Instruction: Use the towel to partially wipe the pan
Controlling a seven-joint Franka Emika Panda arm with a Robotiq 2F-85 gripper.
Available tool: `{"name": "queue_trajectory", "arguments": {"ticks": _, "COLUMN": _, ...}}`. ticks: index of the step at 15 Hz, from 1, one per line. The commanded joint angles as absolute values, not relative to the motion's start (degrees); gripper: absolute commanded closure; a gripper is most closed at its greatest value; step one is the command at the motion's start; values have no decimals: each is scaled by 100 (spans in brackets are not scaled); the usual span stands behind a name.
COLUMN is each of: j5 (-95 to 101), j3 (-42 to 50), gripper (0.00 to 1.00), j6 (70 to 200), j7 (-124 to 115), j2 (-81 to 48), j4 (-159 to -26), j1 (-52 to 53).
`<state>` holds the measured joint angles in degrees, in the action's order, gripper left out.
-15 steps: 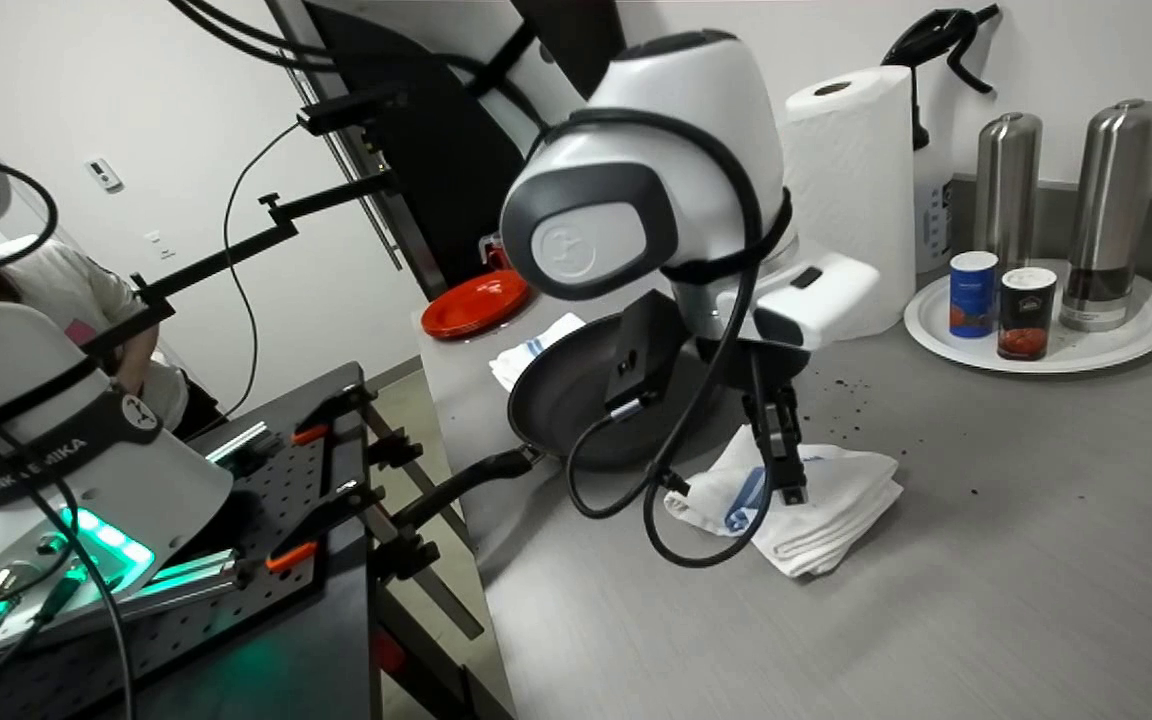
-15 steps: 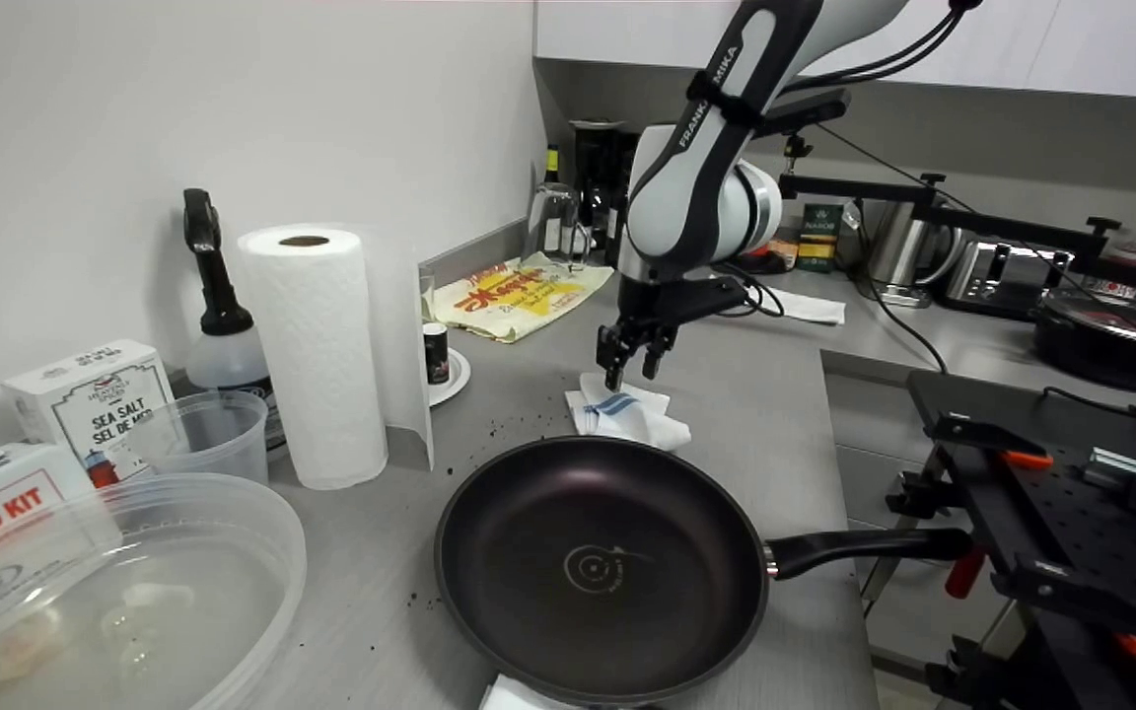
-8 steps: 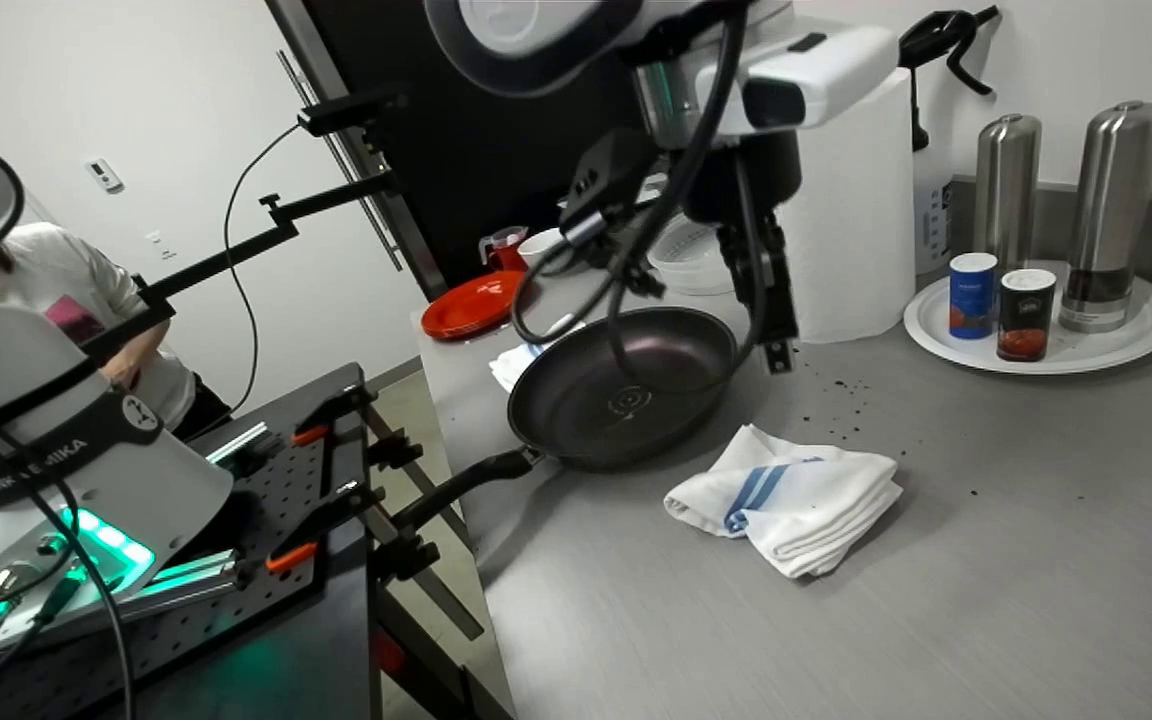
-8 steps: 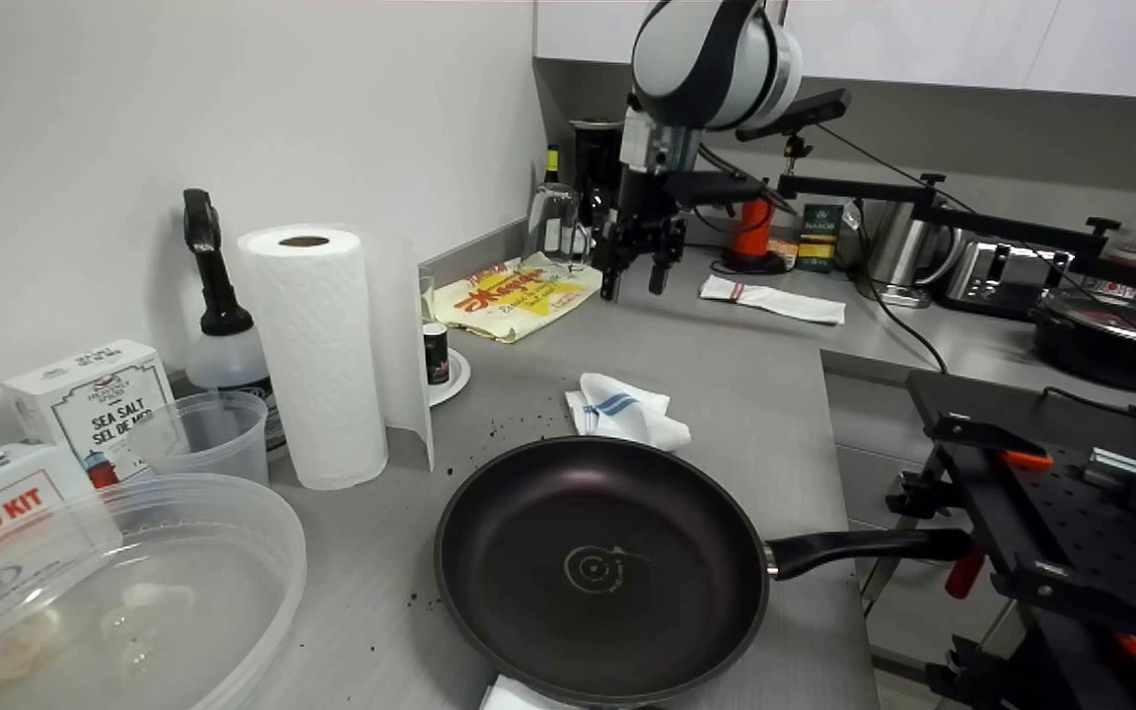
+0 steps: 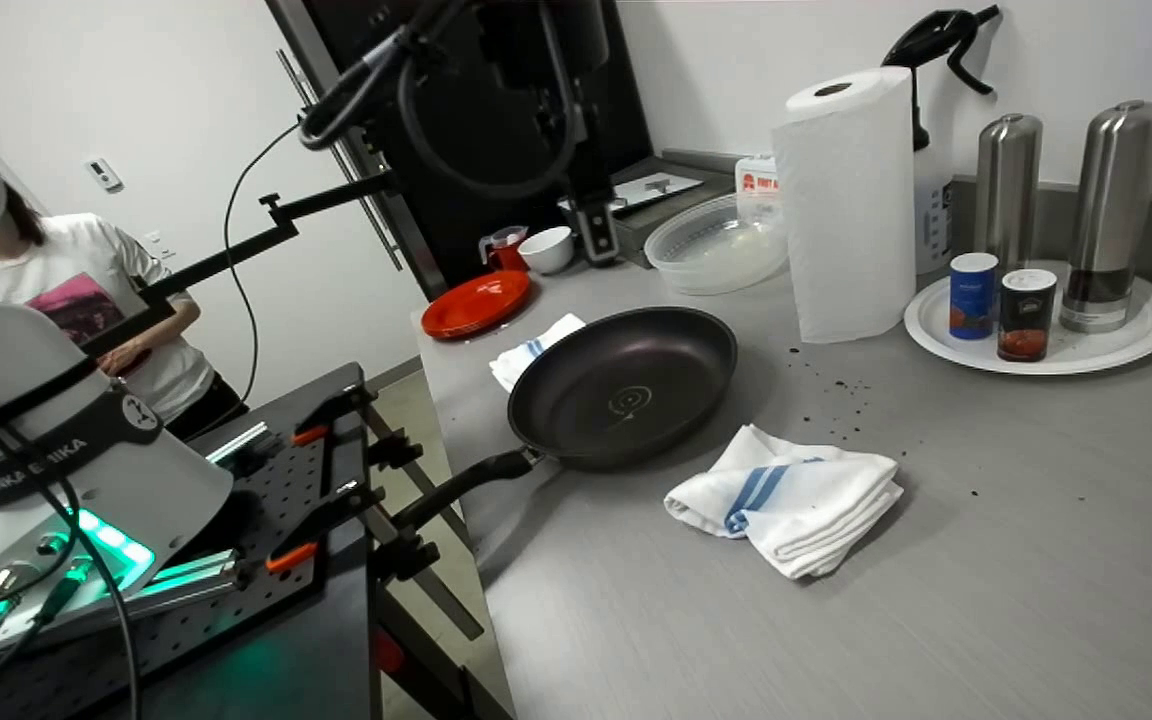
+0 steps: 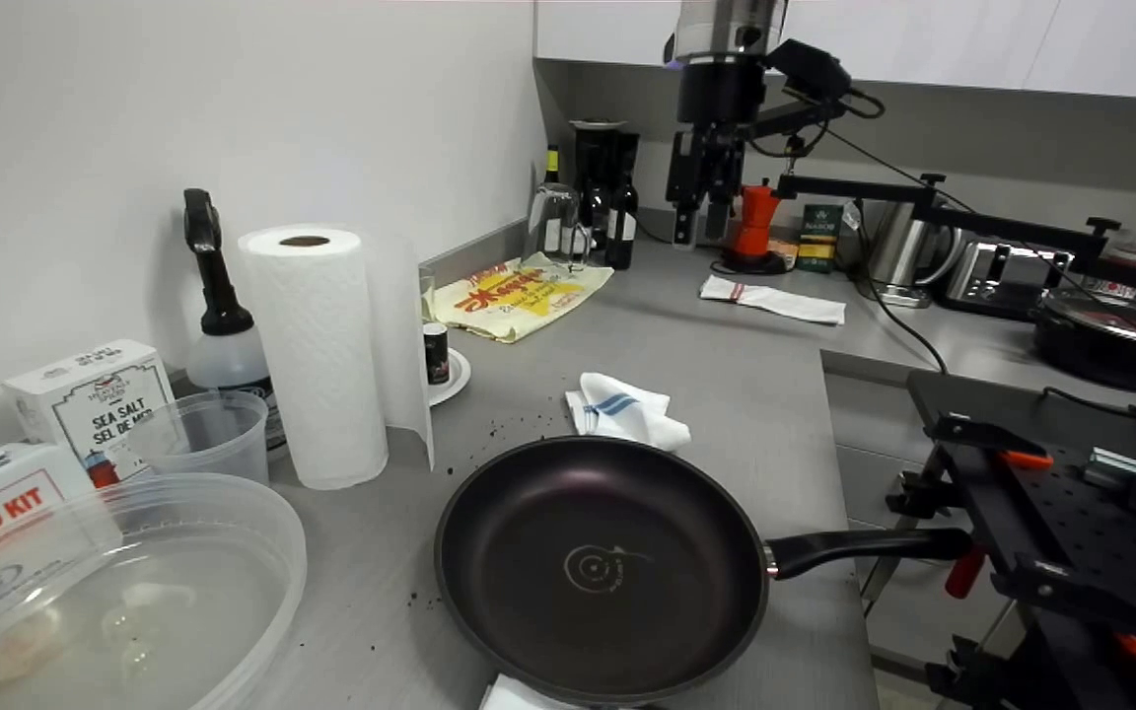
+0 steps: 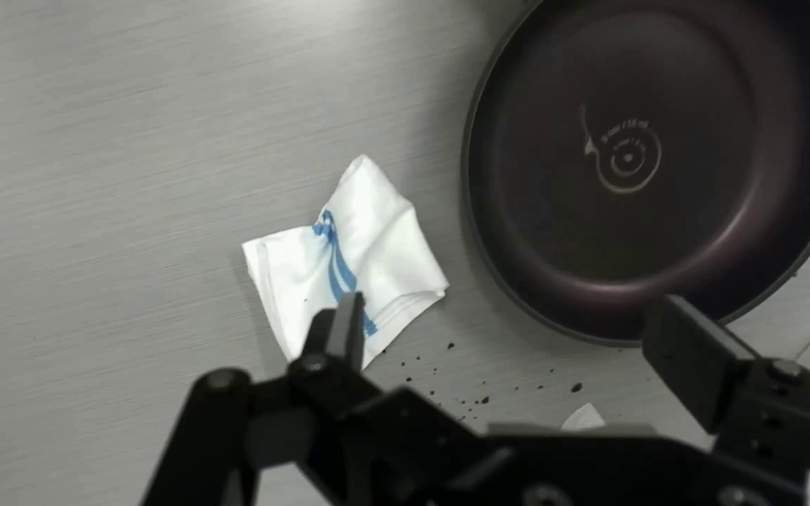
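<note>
A grey counter (image 5: 996, 620) is shown in both exterior views, and on it a black frying pan (image 5: 636, 395) is set upright, its handle extended past the counter's edge. Near the pan, a white paper towel roll (image 5: 846, 220) is stood on end. The folded towel (image 5: 801, 500), white and marked with blue stripes, is laid on the counter just beside the pan, and in the wrist view a gap is seen between the two. By the pan's rim a second striped cloth (image 5: 528, 355) is partly hidden; whether it is pinned underneath cannot be told. The gripper (image 7: 507, 302) is held well above the counter, pointed down, its fingers (image 7: 690, 358) spread wide and nothing gripped between them. Dark specks (image 7: 576, 387) are scattered near the pan and the towel.
</note>
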<state>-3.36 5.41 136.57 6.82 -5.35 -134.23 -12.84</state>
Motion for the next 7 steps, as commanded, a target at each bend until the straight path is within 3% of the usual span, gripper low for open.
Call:
{"name": "queue_trajectory", "arguments": {"ticks": 1, "j5": 162, "j3": 511, "gripper": 0, "j6": 13612, "j7": 482, "j2": 812, "j4": -14664, "j1": -887}}
{"name": "queue_trajectory", "arguments": {"ticks": 3, "j5": 280, "j3": 398, "gripper": 0, "j6": 13490, "j7": 305, "j2": 1408, "j4": -15212, "j1": -720}}
{"name": "queue_trajectory", "arguments": {"ticks": 4, "j5": 72, "j3": 538, "gripper": 0, "j6": 13607, "j7": 524, "j2": 623, "j4": -14547, "j1": -776}}
{"name": "queue_trajectory", "arguments": {"ticks": 7, "j5": 142, "j3": 456, "gripper": 0, "j6": 13586, "j7": 415, "j2": 1215, "j4": -15099, "j1": -662}}
